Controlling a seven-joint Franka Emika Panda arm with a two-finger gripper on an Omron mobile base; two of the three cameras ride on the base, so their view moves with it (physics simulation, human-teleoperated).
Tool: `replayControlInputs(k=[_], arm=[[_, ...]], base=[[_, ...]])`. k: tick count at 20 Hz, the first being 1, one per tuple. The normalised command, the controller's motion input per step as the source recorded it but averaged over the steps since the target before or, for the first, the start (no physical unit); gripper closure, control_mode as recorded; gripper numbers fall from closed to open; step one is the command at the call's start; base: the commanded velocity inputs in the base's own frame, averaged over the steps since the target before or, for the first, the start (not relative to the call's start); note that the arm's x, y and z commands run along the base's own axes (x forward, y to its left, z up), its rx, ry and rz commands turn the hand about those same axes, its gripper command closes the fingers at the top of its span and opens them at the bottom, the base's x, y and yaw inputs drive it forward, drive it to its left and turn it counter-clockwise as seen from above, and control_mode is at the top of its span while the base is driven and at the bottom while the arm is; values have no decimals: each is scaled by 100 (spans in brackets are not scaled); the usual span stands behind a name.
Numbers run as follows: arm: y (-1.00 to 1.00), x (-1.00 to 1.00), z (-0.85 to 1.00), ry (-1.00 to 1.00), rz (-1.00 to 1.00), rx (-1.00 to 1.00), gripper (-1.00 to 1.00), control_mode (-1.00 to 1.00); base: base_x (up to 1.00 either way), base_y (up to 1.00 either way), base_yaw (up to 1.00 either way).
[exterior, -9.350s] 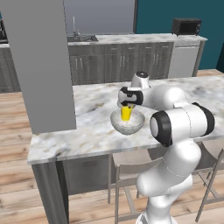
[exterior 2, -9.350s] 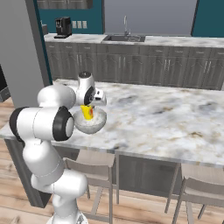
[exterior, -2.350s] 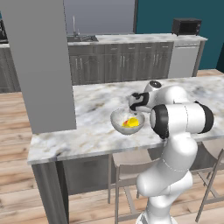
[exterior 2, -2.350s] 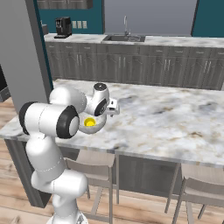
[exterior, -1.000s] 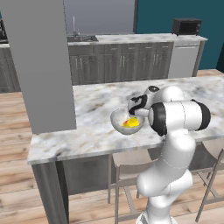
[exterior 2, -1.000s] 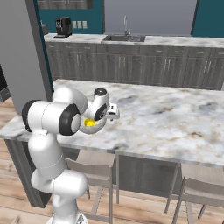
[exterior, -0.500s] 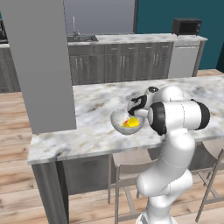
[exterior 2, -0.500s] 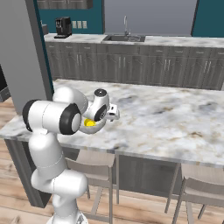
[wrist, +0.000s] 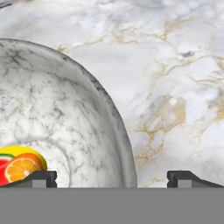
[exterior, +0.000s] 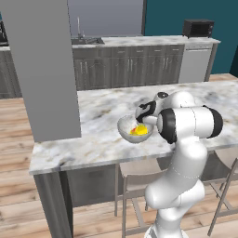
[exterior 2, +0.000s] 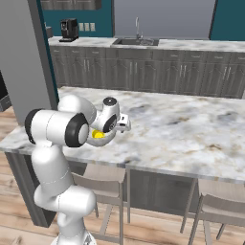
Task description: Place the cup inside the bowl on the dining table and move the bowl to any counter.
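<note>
The bowl point(exterior: 131, 129) sits on the dining table point(exterior: 97, 139), near its front edge, with the cup point(exterior: 138, 130) lying inside it. In the left base view the bowl's pale speckled wall and open mouth are plain to see, the cup a yellow spot with a touch of red low inside, and the gripper point(exterior: 145, 117) hangs over the bowl's right rim, partly masked by the arm's big white elbow. The right base view hides most of the bowl behind the arm; there a yellow sliver of the cup point(exterior 2: 99, 135) peeks out beside the wrist, and the gripper point(exterior 2: 125, 125) juts toward the middle of the table. The hand view gives what neither base view can: the bowl's point(wrist: 65, 127) marbled inner wall close up, its dark rim curving from the top left down to the bottom, and the cup point(wrist: 19, 165) at the lower left with an orange-slice picture and a red patch. In the same view the two finger tips stand wide apart, one point(wrist: 41, 178) over the inside of the bowl near the cup, the other over bare marble outside, so the rim lies between the spread jaws; nothing is clamped. Behind the table runs the counter point(exterior: 144, 42), with a sink point(exterior 2: 134, 42) seen better from the right base view and a microwave point(exterior: 198, 28) in the left one.
</note>
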Motion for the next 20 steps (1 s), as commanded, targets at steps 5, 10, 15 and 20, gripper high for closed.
replayControlInputs(k=[5, 10, 15, 20], arm=[[0, 0, 0, 0, 0, 0, 100, -100], [0, 0, 0, 0, 0, 0, 100, -100], [0, 0, 0, 0, 0, 0, 100, -100], [0, 0, 0, 0, 0, 0, 100, -100]], base=[[0, 0, 0], [0, 0, 0], [0, 0, 0], [0, 0, 0]])
